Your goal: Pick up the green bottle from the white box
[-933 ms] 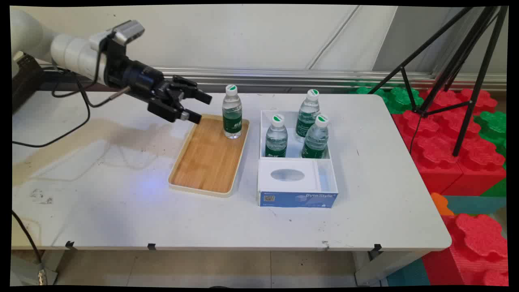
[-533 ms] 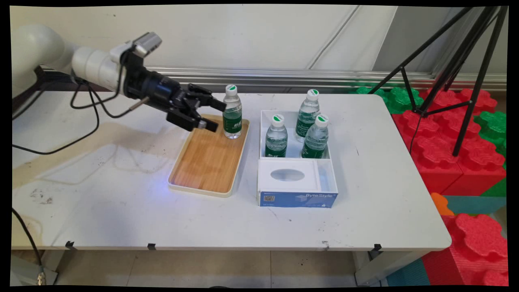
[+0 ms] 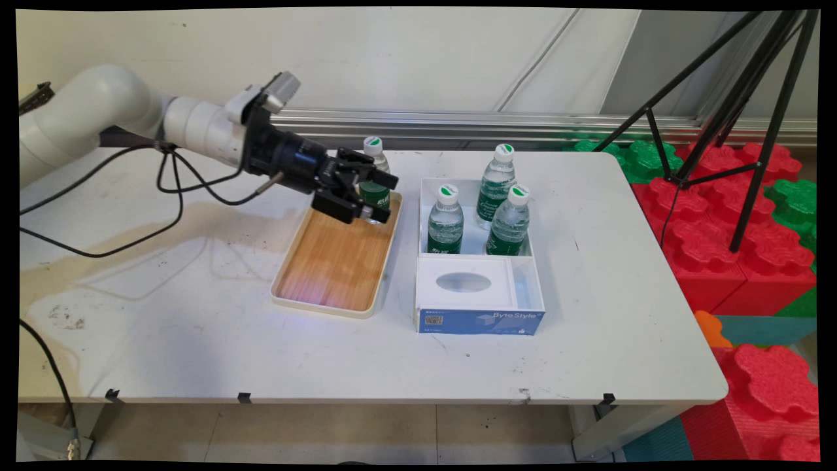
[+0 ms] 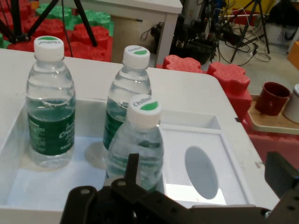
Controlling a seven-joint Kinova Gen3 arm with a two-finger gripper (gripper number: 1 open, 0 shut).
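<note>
Over the far end of the wooden tray (image 3: 330, 268) – black fingers (image 3: 363, 210), reaching in from the left, well above the table and nearly level, spread wide and empty, both passing in front of a water bottle (image 3: 373, 145). Bottle upright on the tray's far right corner, white cap with a green mark, green label showing between the two fingers. Cannot tell whether touched by either pad. Rest of the tray bare wood.

Just right of the tray, apart from it – a white box (image 3: 480, 322) with a blue near face lettered ByteStyle. In its far compartment, three bottles of the same kind, all upright: left box bottle (image 3: 446, 222), right box bottle (image 3: 510, 222) and far box bottle (image 3: 497, 180) behind and between them. In its near compartment, a white insert (image 3: 463, 282) with an oval hole.

From the hand view – left box bottle nearest, straight ahead, the other two beyond it and to the side; the tray's bottle not in view.

Under all of it, the white table (image 3: 196, 340), stained on its left half, black cables (image 3: 163, 196) hanging over that side. Beyond the right edge, red and green foam blocks (image 3: 719, 216) and a black tripod (image 3: 752, 131).
</note>
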